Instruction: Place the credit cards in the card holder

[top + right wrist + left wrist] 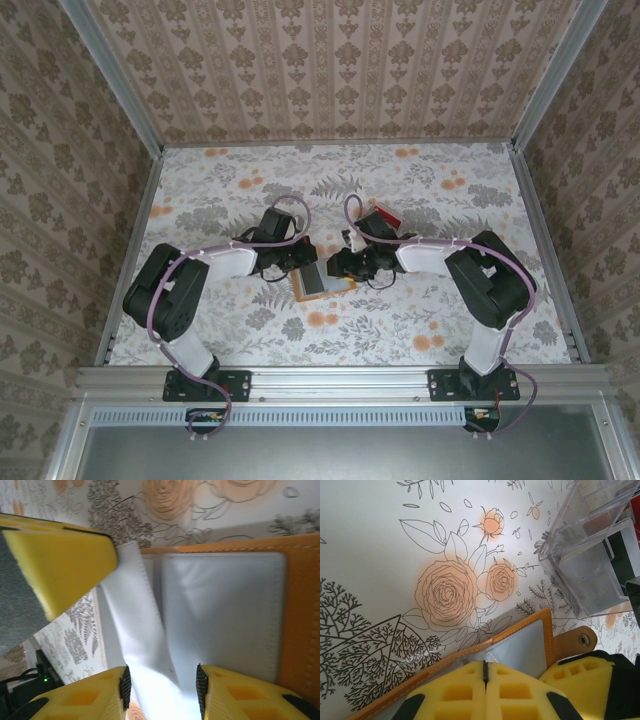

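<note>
Top view: card holder (322, 284) lies open on the floral tabletop (200, 200), centre of frame, both arms meeting over it.

Left gripper (485, 672): clenched, yellow pads pressed flat together, nothing visible between them. It sits low over the holder's orange edge at bottom centre of the left wrist view. Grey lining (522, 647) shows just above it, clasp tab (577, 640) to its right.

Right gripper (162, 682): released, jaws apart at the bottom of the right wrist view. A pale translucent sleeve (132, 615) of the holder runs between them; cannot tell whether the pads touch it.

Clear plastic stand (585, 560): upper right of left wrist view, near the holder, apart from it.

Credit cards (385, 216): red patch right of centre, just above the right arm; too small for detail.
</note>
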